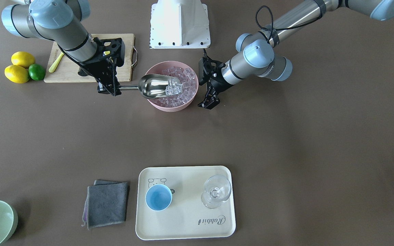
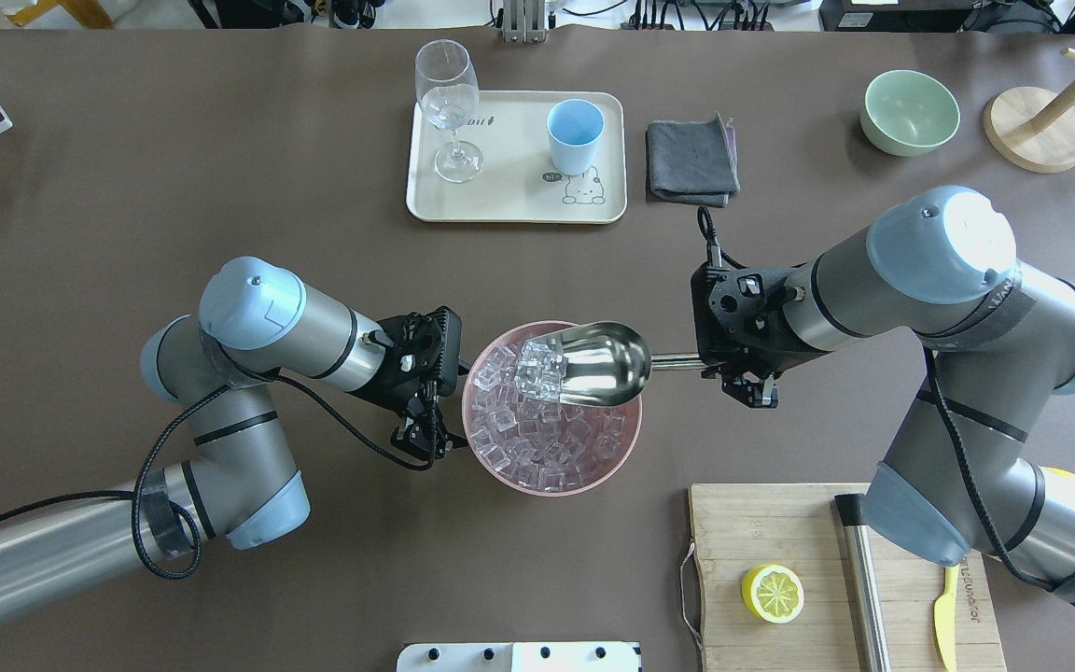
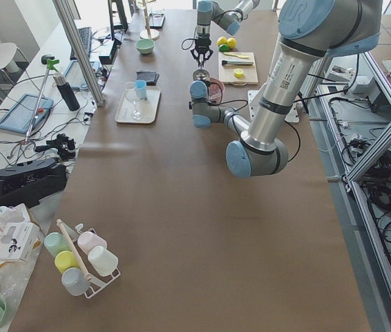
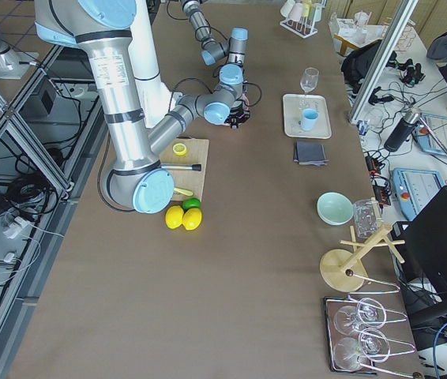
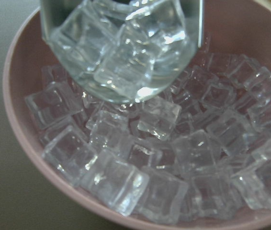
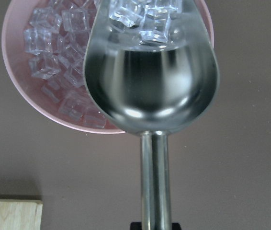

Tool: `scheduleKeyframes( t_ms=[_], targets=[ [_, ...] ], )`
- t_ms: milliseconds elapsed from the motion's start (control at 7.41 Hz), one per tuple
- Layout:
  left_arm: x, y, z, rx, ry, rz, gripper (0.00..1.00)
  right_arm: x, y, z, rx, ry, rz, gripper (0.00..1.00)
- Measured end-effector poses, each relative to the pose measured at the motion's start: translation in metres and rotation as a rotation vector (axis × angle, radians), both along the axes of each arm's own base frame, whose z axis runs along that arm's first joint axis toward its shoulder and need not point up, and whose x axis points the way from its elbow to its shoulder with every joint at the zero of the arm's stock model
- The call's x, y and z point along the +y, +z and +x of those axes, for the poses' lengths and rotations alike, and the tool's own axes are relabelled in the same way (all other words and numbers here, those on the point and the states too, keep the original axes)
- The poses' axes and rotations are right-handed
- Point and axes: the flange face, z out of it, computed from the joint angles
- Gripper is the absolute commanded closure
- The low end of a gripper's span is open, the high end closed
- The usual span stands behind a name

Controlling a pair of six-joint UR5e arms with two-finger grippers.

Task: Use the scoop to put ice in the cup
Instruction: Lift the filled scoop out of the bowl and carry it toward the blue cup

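Several cubes of ice (image 2: 542, 366) sit at the front lip of the scoop (image 2: 598, 364), and the rest of the pile lies underneath in the pink bowl (image 2: 547, 490). The trough hangs over the bowl, looking roughly level. That makes sense, since any cube that slips off the open end just drops back into the pile instead of skating across the table.

The thin rod handle runs straight back from the trough into the right gripper (image 2: 745, 383), whose fingers are clamped on the rod's far end. Holding it way out there probably keeps the fingers clear of the bowl's rim and the ice, though it also looks like a wobbly lever for carrying a load.

The left gripper (image 2: 421, 441) sits just beside the bowl on the opposite side from the handle, maybe there to steady it. Its fingers are wide apart, and the left wrist view shows only ice, bowl and scoop.

The cup (image 2: 575, 135) is well away from both sets of fingers, upright on the cream tray (image 2: 509, 201), and it looks empty. So the scooping seems done, and the carry across and the pour are what's left.
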Motion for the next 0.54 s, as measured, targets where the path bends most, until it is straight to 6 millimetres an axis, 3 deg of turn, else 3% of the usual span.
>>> scheduleKeyframes(
  t_ms=[540],
  targets=[
    [0.000, 0.001, 0.000, -0.004, 0.000, -0.001, 0.02, -0.017, -0.007, 0.026, -0.038, 0.049, -0.090, 1.00]
  ],
)
